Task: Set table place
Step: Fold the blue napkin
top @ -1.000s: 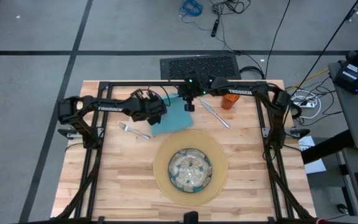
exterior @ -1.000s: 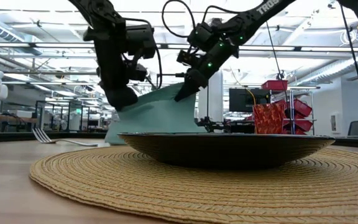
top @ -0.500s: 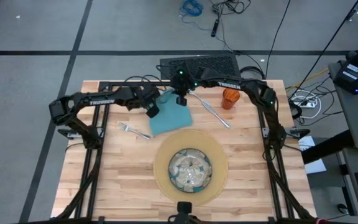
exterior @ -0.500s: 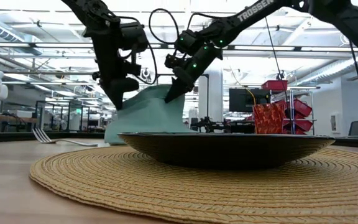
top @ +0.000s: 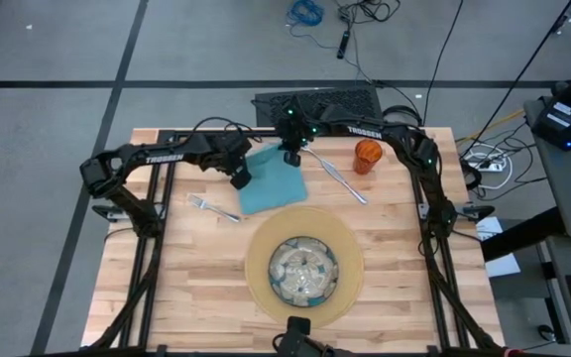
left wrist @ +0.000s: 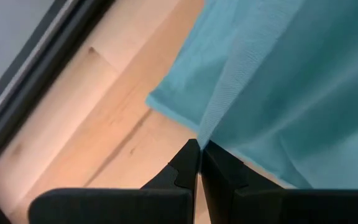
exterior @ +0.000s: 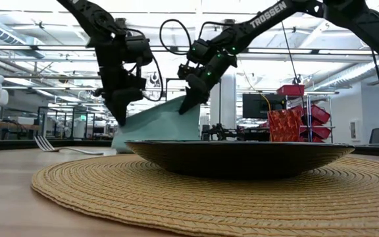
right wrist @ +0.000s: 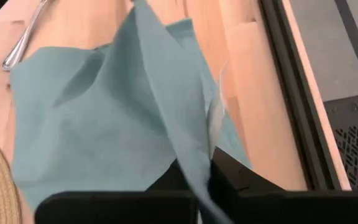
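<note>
Pinched shut on the teal napkin from two sides: left gripper on the corner nearer the fork, right gripper on the far corner by the back rail, fingers pressed together on a thin fold of cloth in both wrist views. Napkin at the back of the table, far edge lifted and stretched between the two grips, lower edge draped down onto the wood just behind the tan mat; hard to tell whether it touches the mat's rim. Likely trouble from here: so little cloth between the fingers that a tug from either arm could slip a corner free and drop that side in a crumpled heap. Also likely if the arms pull apart or travel unevenly — cloth drawn taut, then yanked out of the weaker grip, or skewed so that it lands crooked. Could drag the trailing edge across the fork on one side or the silver cutlery on the other, both lying just beside the napkin, and push them out of line. Could sweep over the glass plate if carried low toward the mat. Might also clip the orange cup, standing near the right arm's forearm, on a wide swing.
</note>
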Controlling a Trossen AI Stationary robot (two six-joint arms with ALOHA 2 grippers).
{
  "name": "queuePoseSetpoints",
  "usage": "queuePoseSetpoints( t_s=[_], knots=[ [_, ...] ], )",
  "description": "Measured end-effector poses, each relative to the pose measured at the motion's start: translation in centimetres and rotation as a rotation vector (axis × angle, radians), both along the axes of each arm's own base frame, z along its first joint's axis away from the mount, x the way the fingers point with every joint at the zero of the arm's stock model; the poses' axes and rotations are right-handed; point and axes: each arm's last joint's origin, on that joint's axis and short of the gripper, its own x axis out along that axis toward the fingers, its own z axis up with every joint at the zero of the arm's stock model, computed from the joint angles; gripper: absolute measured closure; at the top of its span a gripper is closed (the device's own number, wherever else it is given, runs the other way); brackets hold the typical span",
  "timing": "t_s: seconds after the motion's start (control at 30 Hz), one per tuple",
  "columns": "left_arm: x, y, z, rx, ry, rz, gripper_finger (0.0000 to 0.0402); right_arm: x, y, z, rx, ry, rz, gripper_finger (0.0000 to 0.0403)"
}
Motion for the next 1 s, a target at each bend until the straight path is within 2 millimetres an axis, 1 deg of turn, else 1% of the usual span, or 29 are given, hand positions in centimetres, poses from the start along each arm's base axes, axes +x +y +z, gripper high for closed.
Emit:
queuePoseSetpoints(
  t_s=[0.1,0.2,0.37,0.47,0.6,0.67,0.7,0.77,0.83,0.9,1.0],
  knots=[
    [-0.3,0.0,-0.5,-0.003,0.003,0.024,0.0400,0.0,-0.1,0.0,0.007,-0.002,-0.011,0.0387],
    [-0.3,0.2,-0.8,0.017,-0.019,0.032,0.0386,-0.1,-0.3,0.1,0.014,-0.010,-0.030,0.0356],
    [0.1,0.3,-0.7,0.037,-0.050,0.011,0.0340,-0.3,-0.5,0.1,0.019,-0.007,-0.043,0.0289],
    [0.1,0.6,-0.5,0.080,-0.042,0.025,0.0313,-0.3,-0.6,0.1,0.015,-0.008,-0.047,0.0261],
    [0.0,1.3,-0.2,0.143,-0.030,0.060,0.0291,-0.3,-0.6,0.1,0.019,-0.009,-0.042,0.0245],
    [-0.2,1.4,-0.2,0.133,-0.031,0.065,0.0286,-0.4,-0.3,0.0,0.069,-0.007,-0.010,0.0244],
    [-0.2,1.3,-0.3,0.097,-0.042,0.052,0.0286,-0.6,-0.1,-0.1,0.119,-0.001,0.018,0.0243],
    [-0.1,0.8,-0.5,-0.025,-0.081,-0.001,0.0286,-1.1,0.6,-0.3,0.219,0.031,0.075,0.0243],
    [0.0,-0.2,-0.7,-0.128,-0.090,-0.055,0.0285,-1.7,1.3,-0.7,0.290,0.087,0.118,0.0243],
    [0.0,-1.3,-1.1,-0.185,-0.058,-0.091,0.0285,-2.2,2.1,-1.0,0.368,0.140,0.155,0.0243],
    [-0.3,-3.4,-1.4,-0.242,0.032,-0.138,0.0285,-2.4,4.0,-2.0,0.494,0.157,0.238,0.0243]
  ],
)
